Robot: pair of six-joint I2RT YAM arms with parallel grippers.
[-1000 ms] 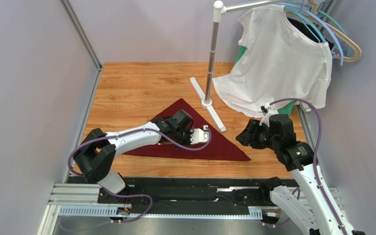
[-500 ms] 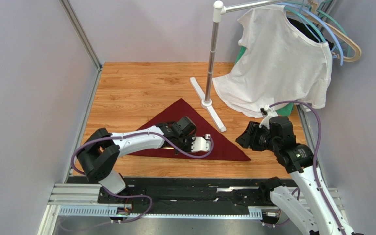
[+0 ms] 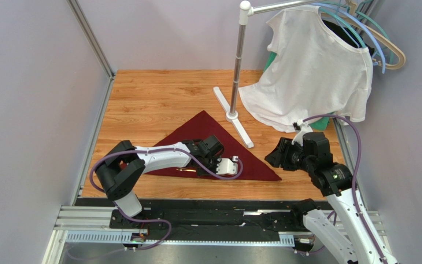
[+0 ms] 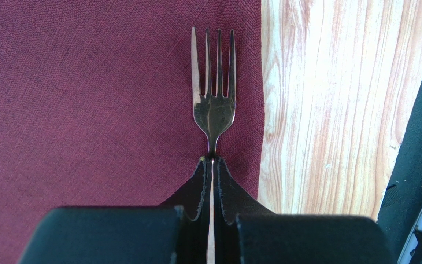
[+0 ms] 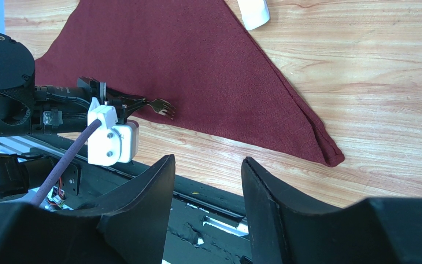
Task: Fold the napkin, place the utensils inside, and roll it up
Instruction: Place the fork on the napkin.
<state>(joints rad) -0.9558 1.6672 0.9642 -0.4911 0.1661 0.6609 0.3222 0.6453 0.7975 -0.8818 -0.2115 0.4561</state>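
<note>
Nearest the mounting rail (image 3: 213,217), the fork (image 4: 213,99) is gripped at its neck by the left gripper (image 4: 211,160), whose fingers are clenched tight on the handle. The tines are laid flat on the napkin (image 4: 86,110), just inside its near edge, with the bare wooden table (image 4: 318,110) alongside. Compared with a second ago, this gripper has been carried from the middle of the cloth toward the near hem and slightly rightward, and the left arm's elbow has been swung inward.

The napkin (image 3: 207,146) is spread on the table as a folded triangle, long edge near, apex far; its outline is unchanged.

The right gripper (image 5: 207,181) is held above the wood just beyond the cloth's right corner, its fingers parted with nothing between them; hardly any shift is seen there.

Farther back, the stand (image 3: 238,60) is planted by the apex, and a white T-shirt (image 3: 312,71) is hung from it.
</note>
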